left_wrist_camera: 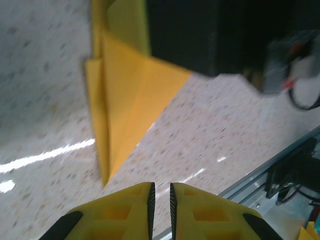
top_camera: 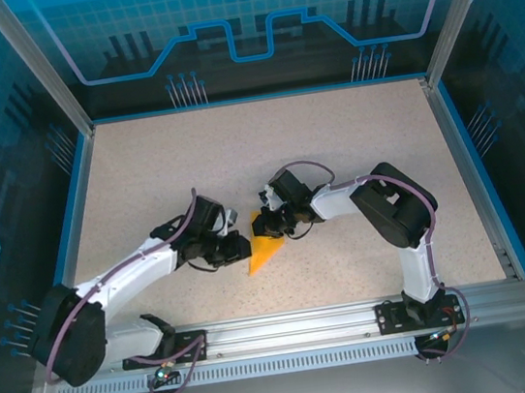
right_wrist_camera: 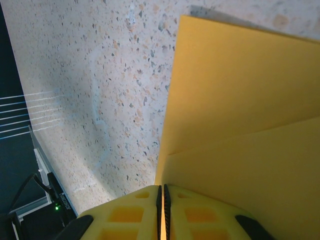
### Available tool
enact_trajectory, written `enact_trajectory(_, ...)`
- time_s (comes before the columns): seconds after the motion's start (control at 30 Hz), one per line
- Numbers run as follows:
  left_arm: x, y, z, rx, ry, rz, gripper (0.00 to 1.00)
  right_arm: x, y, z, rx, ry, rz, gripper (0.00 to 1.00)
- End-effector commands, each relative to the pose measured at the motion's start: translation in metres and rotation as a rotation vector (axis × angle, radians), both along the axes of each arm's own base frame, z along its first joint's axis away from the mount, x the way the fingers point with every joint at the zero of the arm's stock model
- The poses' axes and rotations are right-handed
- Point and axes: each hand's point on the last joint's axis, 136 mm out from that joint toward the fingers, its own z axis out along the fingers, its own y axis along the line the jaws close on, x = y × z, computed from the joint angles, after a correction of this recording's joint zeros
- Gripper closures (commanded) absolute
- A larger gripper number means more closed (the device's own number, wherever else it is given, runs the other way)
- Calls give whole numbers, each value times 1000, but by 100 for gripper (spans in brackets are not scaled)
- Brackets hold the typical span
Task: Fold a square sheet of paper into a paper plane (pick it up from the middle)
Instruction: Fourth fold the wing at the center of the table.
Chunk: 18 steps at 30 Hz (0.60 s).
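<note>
The square sheet of paper (top_camera: pixel 266 253) is folded into an orange-yellow pointed triangle, its tip toward the near edge, at the middle of the speckled table (top_camera: pixel 334 147). My right gripper (top_camera: pixel 265 225) is at its far end. In the right wrist view the right gripper (right_wrist_camera: pixel 162 192) is nearly shut, its tips down on the layered paper (right_wrist_camera: pixel 240 100) near its edge, and the paper lies beneath them. My left gripper (top_camera: pixel 243 246) sits just left of the paper. In the left wrist view the left gripper (left_wrist_camera: pixel 161 192) shows a narrow gap with nothing in it, and the paper (left_wrist_camera: pixel 125 90) lies ahead, apart from it.
An aluminium rail (top_camera: pixel 291 327) runs along the near edge with both arm bases on it. Blue-trimmed walls (top_camera: pixel 254 98) enclose the table at the back and sides. The right arm's dark body (left_wrist_camera: pixel 210 35) hangs over the paper's far end.
</note>
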Motion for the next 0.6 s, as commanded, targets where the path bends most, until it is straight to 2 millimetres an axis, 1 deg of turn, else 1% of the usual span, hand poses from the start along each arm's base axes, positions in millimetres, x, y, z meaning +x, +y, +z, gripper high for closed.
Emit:
enact_trajectory(0.0, 17, -16, 0, -55, -7, -12, 82, -24, -39, -70, -230, 114, -32, 87)
enact_trajectory(0.13, 22, -23, -16, -64, 12, -24, 85, -26, -40, -71, -232, 116, -32, 87)
enact_trajectory(0.3, 19, -22, -39, -60, 44, -21, 86, -27, -41, -72, -231, 119, -30, 87)
enact_trajectory(0.43, 8, -14, -59, -26, 93, -12, 86, -27, -41, -73, -237, 121, -29, 87)
enact_trajectory(0.57, -10, -4, -82, 9, 163, -13, 87, -28, -42, -75, -242, 127, -29, 87)
